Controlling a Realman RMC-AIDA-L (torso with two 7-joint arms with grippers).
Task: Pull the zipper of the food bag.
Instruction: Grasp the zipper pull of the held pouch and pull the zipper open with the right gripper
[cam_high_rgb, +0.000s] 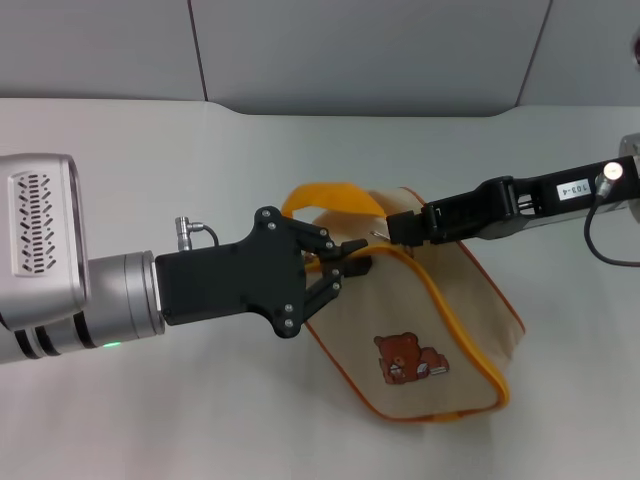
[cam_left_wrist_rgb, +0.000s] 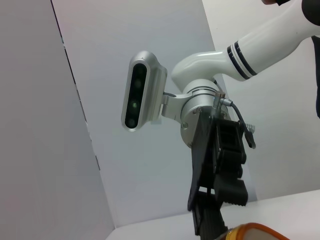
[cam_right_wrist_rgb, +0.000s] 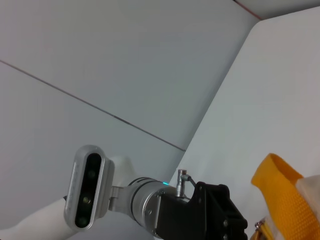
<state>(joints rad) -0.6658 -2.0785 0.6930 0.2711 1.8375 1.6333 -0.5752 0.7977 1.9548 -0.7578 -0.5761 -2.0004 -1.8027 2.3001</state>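
Fingers of the left gripper (cam_high_rgb: 352, 262) are clamped on the zipper (cam_high_rgb: 440, 305) near the food bag's (cam_high_rgb: 420, 330) upper left corner, pinching the yellow-orange track where it meets the bag's rim. Right beside them, the right gripper (cam_high_rgb: 398, 228) reaches in from the right and has its black tip at the small silver pull tab (cam_high_rgb: 380, 236); whether those fingers are closed on the tab, I cannot tell from here. Beige canvas lies flat near the middle of the white bench (cam_high_rgb: 150, 160), bear patch (cam_high_rgb: 408, 358) facing up, orange piping running down its right and lower edges. Yellow loop handle (cam_high_rgb: 332, 195) arches up just behind both grippers. From the left wrist view, the right arm's black hand hangs down over the handle (cam_left_wrist_rgb: 257, 232). From the right wrist view, the handle (cam_right_wrist_rgb: 280, 192) fills the near corner with the left arm's black hand beyond it. Grey wall panels (cam_high_rgb: 370, 50) stand behind the bench.
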